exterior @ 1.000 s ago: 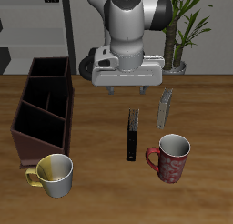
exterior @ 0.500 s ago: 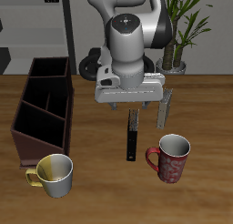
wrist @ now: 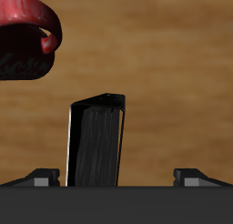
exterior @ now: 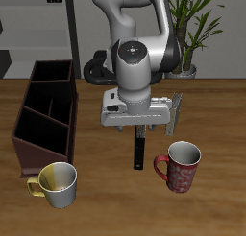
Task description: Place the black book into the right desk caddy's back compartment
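The arm reaches forward and down from the back of the table, its wrist pointing straight at the tabletop, so the gripper [exterior: 141, 127] hangs low over the black book [exterior: 140, 149]. In the wrist view the gripper [wrist: 114, 176] is spread wide, one fingertip [wrist: 39, 178] out beyond the book's long edge and the other well clear on the far side, with nothing clasped. The black book [wrist: 96, 141] stands upright on the wood between the jaws, nearer one of them, and no contact shows. Just beyond the jaws stands the red mug [exterior: 179, 166], close beside the book's near end. Farther off is the yellow mug [exterior: 57, 183]. The right desk caddy [exterior: 45, 113] stands well apart, its back compartment [exterior: 53, 81] at its far end
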Tool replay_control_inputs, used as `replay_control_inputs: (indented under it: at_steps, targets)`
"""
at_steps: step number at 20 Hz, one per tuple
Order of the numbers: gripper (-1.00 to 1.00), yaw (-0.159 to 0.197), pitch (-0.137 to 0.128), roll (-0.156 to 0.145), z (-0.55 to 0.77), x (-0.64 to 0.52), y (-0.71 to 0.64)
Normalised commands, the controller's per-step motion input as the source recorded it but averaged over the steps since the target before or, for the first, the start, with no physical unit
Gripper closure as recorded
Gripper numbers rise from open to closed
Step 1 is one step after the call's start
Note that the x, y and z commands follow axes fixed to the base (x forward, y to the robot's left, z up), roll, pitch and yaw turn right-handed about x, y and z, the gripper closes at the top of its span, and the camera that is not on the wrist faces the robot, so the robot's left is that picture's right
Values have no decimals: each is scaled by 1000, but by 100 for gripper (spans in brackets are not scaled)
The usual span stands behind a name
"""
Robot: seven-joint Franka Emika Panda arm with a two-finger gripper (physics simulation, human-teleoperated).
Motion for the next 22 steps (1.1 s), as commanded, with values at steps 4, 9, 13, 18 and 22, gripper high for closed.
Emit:
replay_control_inputs:
  at_steps: [4,9,13,18,22]
  targets:
    - [100,1,58,64,-360,48,106]
    - [100,-7,12,11,-69,19,-26]
    - [100,-14,0,-13,82,4,-76]
    - [100,1,-11,-8,225,-41,-144]
    - [100,57,-25,-22,471,-145,-326]
